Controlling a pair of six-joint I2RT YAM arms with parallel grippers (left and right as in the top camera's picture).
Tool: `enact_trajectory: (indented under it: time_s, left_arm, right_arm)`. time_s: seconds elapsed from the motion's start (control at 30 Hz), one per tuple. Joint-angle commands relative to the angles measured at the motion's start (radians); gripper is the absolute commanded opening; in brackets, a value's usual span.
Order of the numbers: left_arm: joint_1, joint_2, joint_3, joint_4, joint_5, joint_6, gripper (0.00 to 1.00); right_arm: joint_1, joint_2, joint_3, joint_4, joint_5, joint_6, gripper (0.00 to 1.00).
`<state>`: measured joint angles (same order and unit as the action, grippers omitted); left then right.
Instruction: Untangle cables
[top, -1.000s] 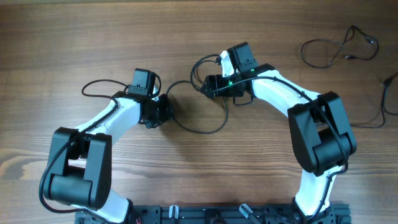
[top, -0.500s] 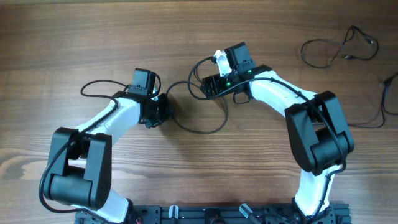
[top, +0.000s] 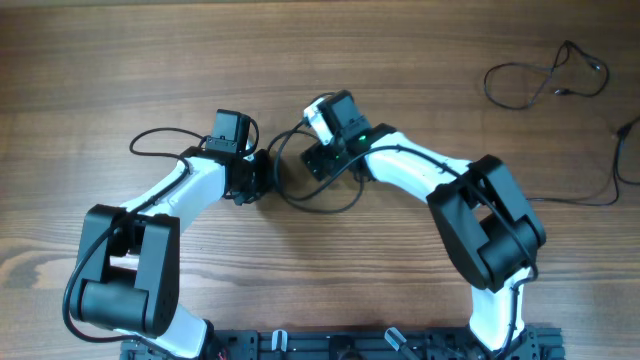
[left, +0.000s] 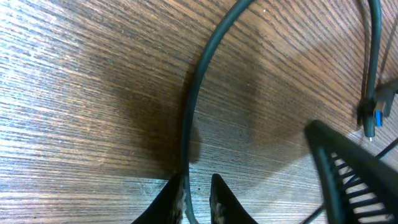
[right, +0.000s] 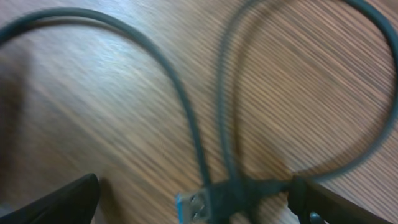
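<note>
Since a second ago: the right gripper (top: 322, 158) has swung in toward the left gripper (top: 258, 178) and now sits just beside it, where before the two were well apart. The left arm has not shifted. The loop of black cable (top: 325, 210) running out from the left gripper has kept its shape. Left gripper: fingers (left: 174, 198) nearly together, the cable passing down between them and touching one, so pinched on the cable. Right gripper: jaws spread wide, holding nothing. The cable's plug (right: 194, 206) lies on the wooden table (top: 150, 60) between the spread jaws, clear of both, with two strands of the same cable curving away past it. That wrist view is blurred. Two more loose cables (top: 540, 75) lie well apart from the left gripper, beyond the right arm.
</note>
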<state>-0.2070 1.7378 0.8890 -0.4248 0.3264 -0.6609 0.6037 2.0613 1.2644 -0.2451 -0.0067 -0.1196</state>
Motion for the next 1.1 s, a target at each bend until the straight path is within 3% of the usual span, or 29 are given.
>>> enact_trajectory:
  time_s: [0.0,0.23,0.27,0.57,0.77,0.87,0.97,1.07]
  left_arm:
    - [-0.005,0.015,-0.006,0.003,-0.013,-0.01,0.16]
    - [-0.005,0.015,-0.006,0.002,-0.013,-0.01,0.16]
    - [-0.005,0.015,-0.006,0.002,-0.013,-0.01,0.17]
    - [-0.005,0.015,-0.006,-0.002,-0.014,-0.01,0.17]
    - [-0.005,0.015,-0.006,-0.002,-0.014,-0.01,0.18]
    - [-0.005,0.015,-0.006,-0.002,-0.014,-0.01,0.2]
    - [-0.005,0.015,-0.006,-0.002,-0.014,-0.01,0.2]
    - [-0.005,0.015,-0.006,-0.002,-0.014,-0.01,0.2]
  right_arm:
    - [0.006,0.05,-0.021,0.01,0.03,-0.038,0.92]
    - [0.006,0.063,-0.021,0.035,0.087,-0.077,0.44]
    - [0.005,0.067,-0.021,0.035,0.108,-0.076,0.33]
    - [0.005,0.069,-0.021,0.015,0.109,-0.06,0.04]
    - [0.005,0.052,-0.019,-0.013,0.104,0.018,0.06]
    - [0.005,0.048,-0.019,-0.044,0.068,0.013,0.42]
    - [0.005,0.05,-0.019,-0.096,0.044,-0.016,0.52]
    - [0.005,0.051,-0.021,-0.134,0.044,-0.039,0.54]
